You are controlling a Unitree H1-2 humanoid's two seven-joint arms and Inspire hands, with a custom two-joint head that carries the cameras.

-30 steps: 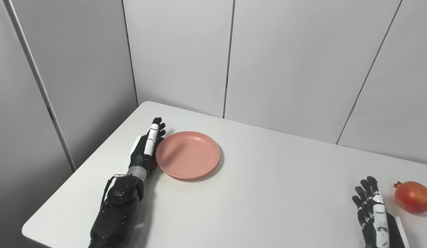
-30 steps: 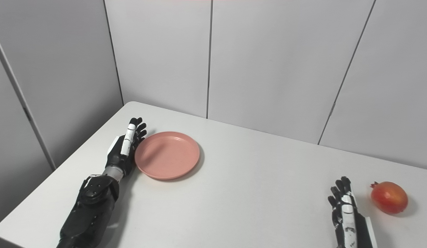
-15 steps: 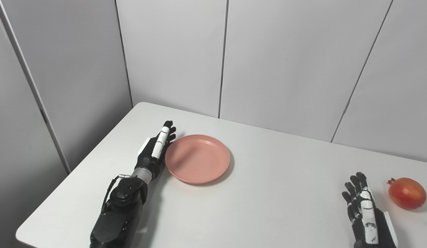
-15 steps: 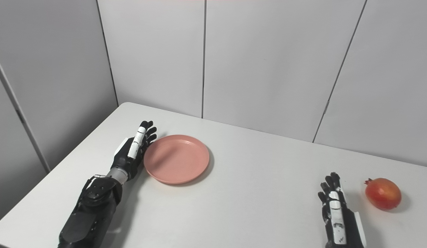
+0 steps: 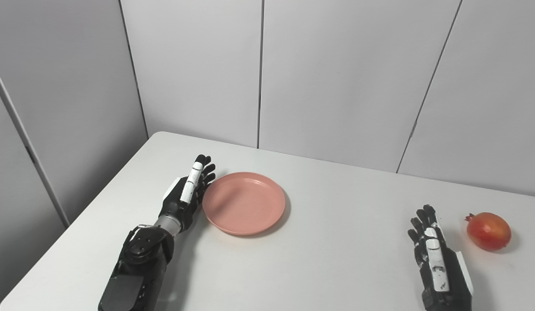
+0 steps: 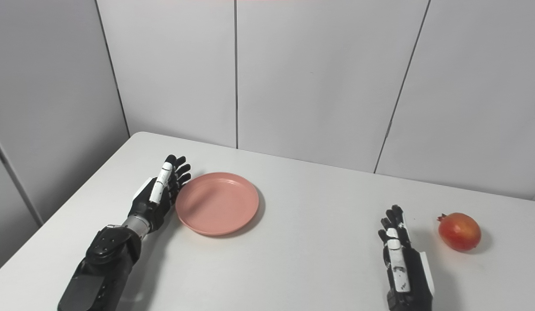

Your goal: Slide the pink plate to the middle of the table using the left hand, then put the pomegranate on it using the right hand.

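1. surface: a plain white rectangular table (image 5: 336, 259) with rounded corners stands against pale grey wall panels (image 5: 336, 77) that run behind it and along its left side.
2. plate: a round, shallow, salmon-pink plastic plate (image 5: 244, 203) lies flat on the table's left half, left of the table's middle. nothing lies on it.
3. left hand: the black-and-white robotic left hand (image 5: 187, 194) stands on edge just beside the plate's left rim, palm turned toward the plate, fingers (image 5: 197, 168) stretched out and pointing to the far wall. they are slightly spread and are closed on nothing. whether the palm actually touches the rim or stands just clear of it cannot be told from either view.
4. left arm: its black forearm (image 5: 137, 268) comes in from the bottom edge and lies low over the table.
5. fruit: a round red-orange pomegranate (image 5: 489, 230), its small crown pointing left, sits on the table's right part, well apart from the plate.
6. right hand: the black-and-white robotic right hand (image 5: 435, 255) is low over the table near the front edge, left of the pomegranate with a clear gap between them. fingers extended, slightly spread, grasping nothing.
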